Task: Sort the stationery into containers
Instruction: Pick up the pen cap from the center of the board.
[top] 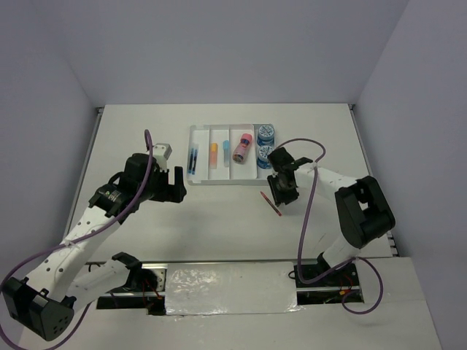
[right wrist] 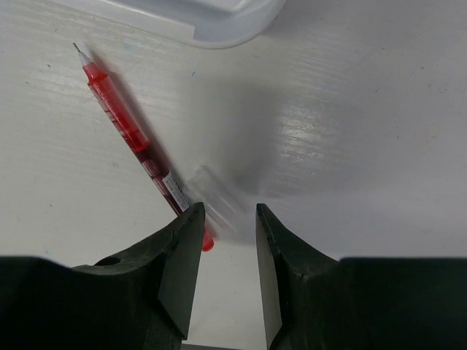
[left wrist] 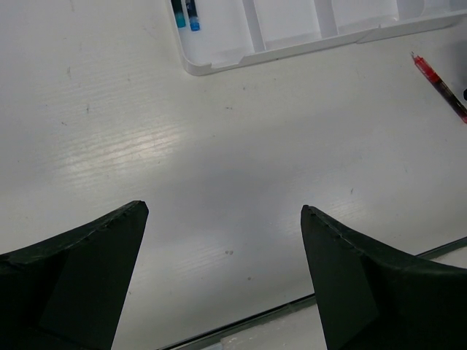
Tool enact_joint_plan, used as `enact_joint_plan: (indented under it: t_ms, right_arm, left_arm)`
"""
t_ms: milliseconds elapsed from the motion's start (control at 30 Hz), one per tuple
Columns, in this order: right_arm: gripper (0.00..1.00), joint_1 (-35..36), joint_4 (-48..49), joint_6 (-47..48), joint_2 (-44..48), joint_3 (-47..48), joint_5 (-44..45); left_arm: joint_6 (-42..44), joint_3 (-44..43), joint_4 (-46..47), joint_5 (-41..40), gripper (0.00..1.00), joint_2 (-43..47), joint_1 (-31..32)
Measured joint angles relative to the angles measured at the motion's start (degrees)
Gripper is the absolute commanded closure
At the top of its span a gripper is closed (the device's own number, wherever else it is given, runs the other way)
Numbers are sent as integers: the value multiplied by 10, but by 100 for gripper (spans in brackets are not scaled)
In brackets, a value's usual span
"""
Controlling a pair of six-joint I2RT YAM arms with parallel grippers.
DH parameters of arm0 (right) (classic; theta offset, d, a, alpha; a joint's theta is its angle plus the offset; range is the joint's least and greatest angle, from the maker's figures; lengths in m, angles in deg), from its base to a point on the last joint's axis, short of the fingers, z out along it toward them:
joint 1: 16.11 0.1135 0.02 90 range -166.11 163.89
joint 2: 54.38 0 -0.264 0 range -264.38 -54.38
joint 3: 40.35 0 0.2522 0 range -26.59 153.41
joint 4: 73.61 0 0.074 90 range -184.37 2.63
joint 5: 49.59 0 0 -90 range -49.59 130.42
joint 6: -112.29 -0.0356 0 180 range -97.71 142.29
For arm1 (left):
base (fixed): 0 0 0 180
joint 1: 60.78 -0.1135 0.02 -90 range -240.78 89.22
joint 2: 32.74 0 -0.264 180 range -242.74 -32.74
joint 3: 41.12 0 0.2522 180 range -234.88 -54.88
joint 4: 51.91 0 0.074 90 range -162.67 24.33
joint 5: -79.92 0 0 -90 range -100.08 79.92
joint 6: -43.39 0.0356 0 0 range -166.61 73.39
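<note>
Separately listed: one red pen [right wrist: 120,109], flat on the table [top: 219,219] just short of the clear tray [right wrist: 233,25], tip toward it, outside every compartment. The right gripper [right wrist: 225,244] hung low over its rear end, jaws partly apart and clamping nothing, and the pen's end lay at one finger's inner edge. The left gripper [left wrist: 222,219] hovered over the table, jaws wide and empty. Step judged: picking up the pen. The next move would call for centring the jaws across the barrel before closing.

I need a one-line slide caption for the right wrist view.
Right gripper, jaws partly open, at the rear end of a red pen lying on the table near the clear tray.
</note>
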Motion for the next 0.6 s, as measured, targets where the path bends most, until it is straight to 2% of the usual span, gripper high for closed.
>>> enact_joint_plan:
  t_ms: [167, 600]
  right_arm:
    - [59, 0, 0, 3, -15, 3, -3]
    - [74, 0, 0, 6, -26, 6, -7]
  left_arm:
    - [0, 0, 0, 2, 1, 0, 0]
    - [0, 0, 0, 3, 1, 0, 0]
